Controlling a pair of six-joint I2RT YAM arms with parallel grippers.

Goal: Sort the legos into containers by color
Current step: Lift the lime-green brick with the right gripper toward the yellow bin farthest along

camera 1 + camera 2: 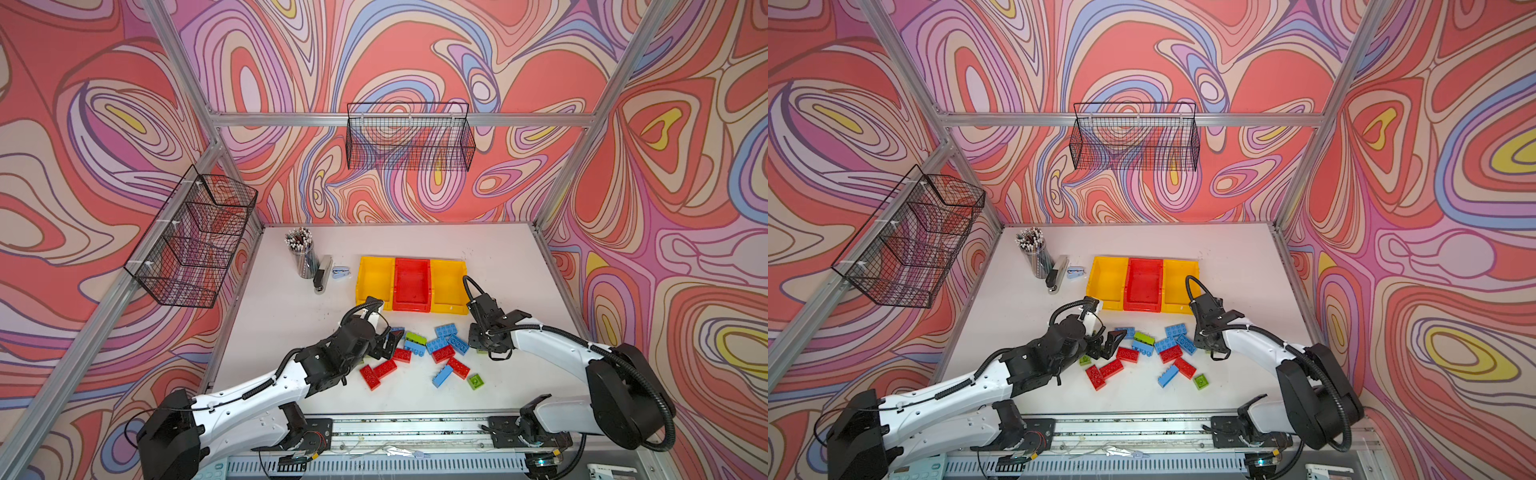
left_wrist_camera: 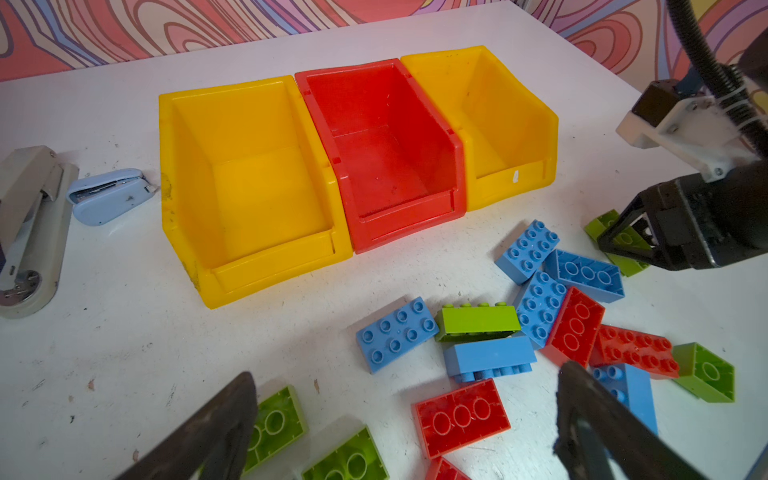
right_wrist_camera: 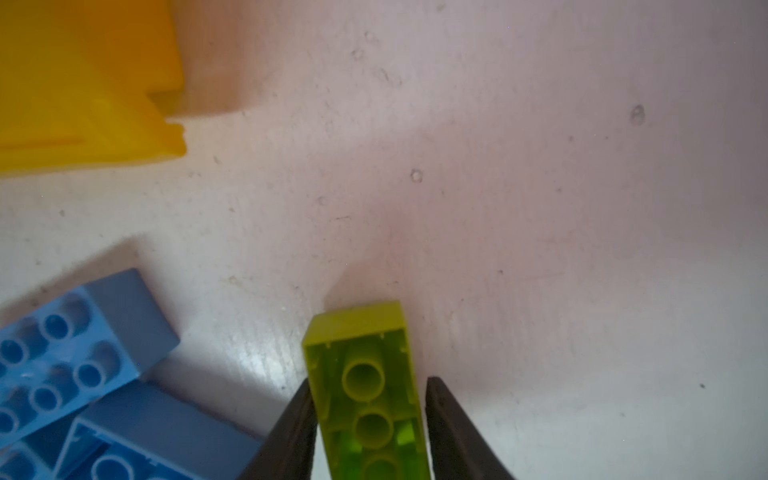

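Green brick (image 3: pixel 359 322): lime, hollow side up, flat on table (image 3: pixel 540 208); near end cut off by the frame.
Right gripper (image 3: pixel 368 380): narrow, fingers hard by both long sides of the brick; cannot tell if gripped.
Legos (image 1: pixel 442 353): red, blue and lime, loose just before bins (image 1: pixel 411 260).
Left gripper (image 2: pixel 407 372): wide, over their left edge.
Hidden: left arm (image 1: pixel 257 386) covers some bricks in both top views.
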